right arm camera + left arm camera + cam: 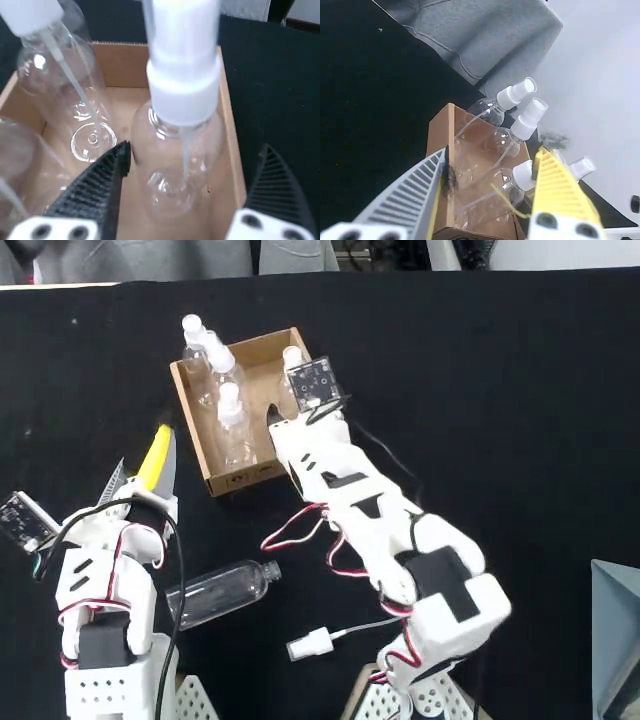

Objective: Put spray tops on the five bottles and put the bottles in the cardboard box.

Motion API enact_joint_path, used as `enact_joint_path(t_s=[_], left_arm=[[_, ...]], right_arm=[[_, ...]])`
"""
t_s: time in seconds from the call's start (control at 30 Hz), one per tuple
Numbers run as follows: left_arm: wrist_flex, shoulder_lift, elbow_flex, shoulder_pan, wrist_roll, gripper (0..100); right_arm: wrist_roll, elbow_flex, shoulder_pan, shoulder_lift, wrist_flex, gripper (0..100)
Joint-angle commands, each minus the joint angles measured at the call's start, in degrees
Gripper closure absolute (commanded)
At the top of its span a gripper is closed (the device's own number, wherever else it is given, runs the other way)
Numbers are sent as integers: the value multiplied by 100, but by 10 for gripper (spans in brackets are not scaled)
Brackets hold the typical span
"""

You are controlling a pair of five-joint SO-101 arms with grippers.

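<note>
The cardboard box (240, 477) stands left of centre and holds several clear bottles with white spray tops (222, 358). My right gripper (287, 400) is over the box's right side. Its black fingers (95, 185) stand open on either side of an upright topped bottle (175, 165) without touching it. A bare bottle (222, 592) lies on its side near the front. A loose spray top (312, 644) with its tube lies to its right. My left gripper (138, 455) is open and empty, just left of the box (440, 135) and facing the topped bottles (512, 95).
The black table (500, 390) stretches free to the right of the box. A grey object (615, 630) sits at the front right edge. Grey cloth (485, 35) hangs beyond the table's far edge. Red and white cables (300, 525) trail along the right arm.
</note>
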Motion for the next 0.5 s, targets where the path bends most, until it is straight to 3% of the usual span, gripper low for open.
enact_joint_path(t_s=[0.0, 0.13, 0.47], left_arm=[[-132, -62, -145, -57, 0, 744], [-132, -62, -145, -57, 0, 744], [-141, -62, -127, -57, -9, 744]], right_arm=[[88, 136, -114, -787, -105, 665], [88, 277, -114, -1103, 79, 665], [79, 4, 167, -1974, 1881, 665]])
